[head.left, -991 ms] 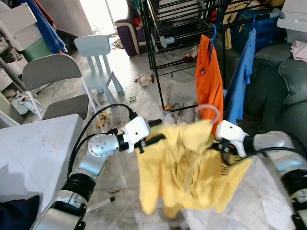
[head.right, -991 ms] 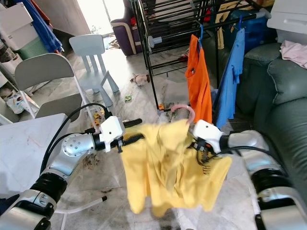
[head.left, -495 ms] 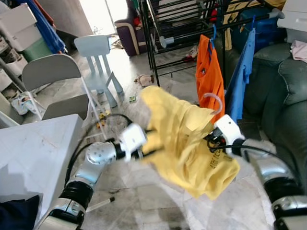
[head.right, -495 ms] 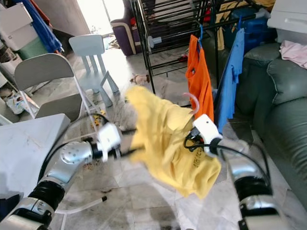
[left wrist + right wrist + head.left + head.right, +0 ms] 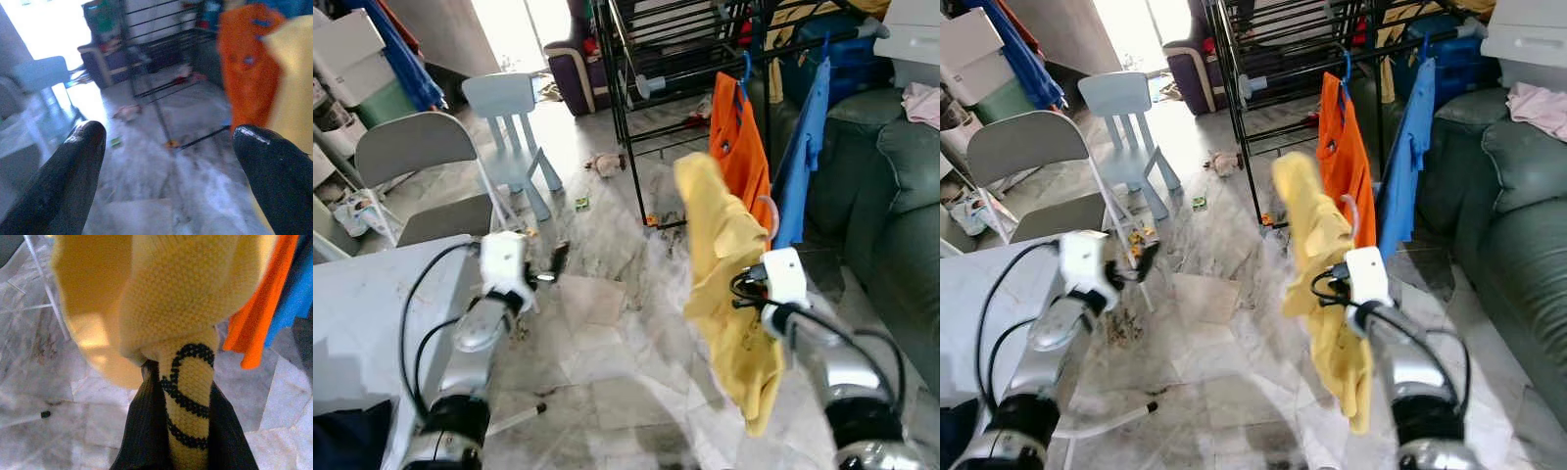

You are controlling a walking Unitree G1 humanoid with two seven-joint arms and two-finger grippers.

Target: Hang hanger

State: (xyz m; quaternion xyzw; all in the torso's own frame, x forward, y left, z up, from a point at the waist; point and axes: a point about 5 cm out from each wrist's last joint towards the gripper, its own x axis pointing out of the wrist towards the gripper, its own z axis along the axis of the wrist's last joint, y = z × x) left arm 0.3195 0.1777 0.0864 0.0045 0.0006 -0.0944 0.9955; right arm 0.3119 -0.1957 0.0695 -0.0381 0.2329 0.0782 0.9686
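A yellow shirt (image 5: 724, 264) hangs from a pale hanger whose hook (image 5: 771, 211) curves up beside it. My right gripper (image 5: 183, 431) is shut on the shirt's cloth, black print (image 5: 188, 396) showing between its fingers (image 5: 146, 431). It holds the shirt up just in front of the black drying rack (image 5: 636, 88), close to the hung orange shirt (image 5: 734, 127) and blue shirt (image 5: 808, 147). My left gripper (image 5: 558, 262) is open, holds nothing, and sits well to the left by the table; its wrist view looks between spread fingers (image 5: 73, 181) toward the rack.
A white table (image 5: 382, 304) is at the near left, with a grey folding chair (image 5: 421, 157) and a light blue child's chair (image 5: 514, 108) behind it. A dark green sofa (image 5: 901, 186) fills the right. Small litter lies on the marble floor.
My left gripper let go of the yellow shirt and swung back to the left. The right arm stayed about where it was, holding the shirt, which now hangs straight down.
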